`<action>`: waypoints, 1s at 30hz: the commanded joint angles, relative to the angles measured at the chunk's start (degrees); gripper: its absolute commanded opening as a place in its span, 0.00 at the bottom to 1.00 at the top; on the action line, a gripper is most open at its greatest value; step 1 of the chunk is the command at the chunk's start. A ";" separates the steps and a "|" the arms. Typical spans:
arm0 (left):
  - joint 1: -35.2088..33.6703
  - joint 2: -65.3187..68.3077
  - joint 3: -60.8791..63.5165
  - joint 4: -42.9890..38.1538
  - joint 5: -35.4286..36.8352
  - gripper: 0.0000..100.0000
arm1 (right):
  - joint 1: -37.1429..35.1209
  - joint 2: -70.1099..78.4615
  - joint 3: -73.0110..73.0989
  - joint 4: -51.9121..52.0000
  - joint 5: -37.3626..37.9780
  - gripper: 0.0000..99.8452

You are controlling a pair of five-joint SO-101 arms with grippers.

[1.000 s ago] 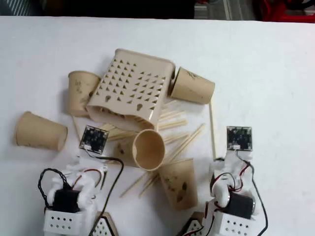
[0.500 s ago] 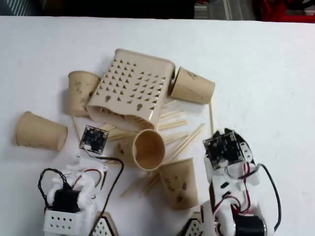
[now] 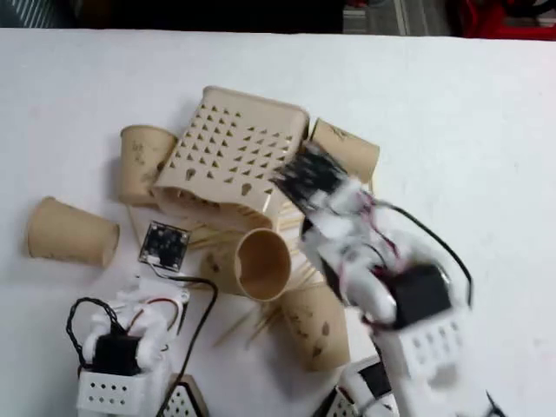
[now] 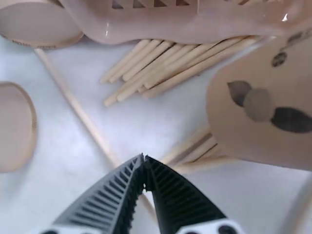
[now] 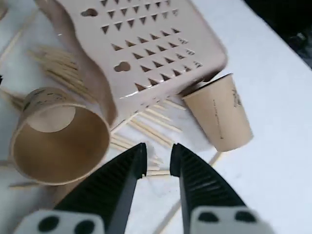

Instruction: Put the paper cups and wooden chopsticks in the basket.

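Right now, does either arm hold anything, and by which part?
Nothing is held. On the left gripper the jaws are shut, empty; on the right gripper they stand apart, nothing between.

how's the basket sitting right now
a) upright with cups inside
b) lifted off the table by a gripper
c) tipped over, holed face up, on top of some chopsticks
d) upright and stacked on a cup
c: the basket lies overturned on the table with its perforated face up, chopsticks stick out from under its edge, and paper cups lie on the table beside it.
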 commanded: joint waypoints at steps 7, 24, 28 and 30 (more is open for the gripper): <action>-8.22 -0.31 -0.44 -7.47 -0.44 0.03 | -11.21 21.49 -16.44 1.98 0.09 0.29; -8.40 -0.31 -0.26 -7.30 -0.44 0.03 | -14.99 46.55 -27.25 -2.95 12.66 0.29; -8.40 -0.31 -0.26 -7.30 -0.44 0.03 | -14.90 48.13 -27.16 -2.95 14.86 0.29; -8.40 -0.31 -0.26 -7.30 -0.44 0.03 | -14.90 49.27 -26.99 -4.09 15.03 0.29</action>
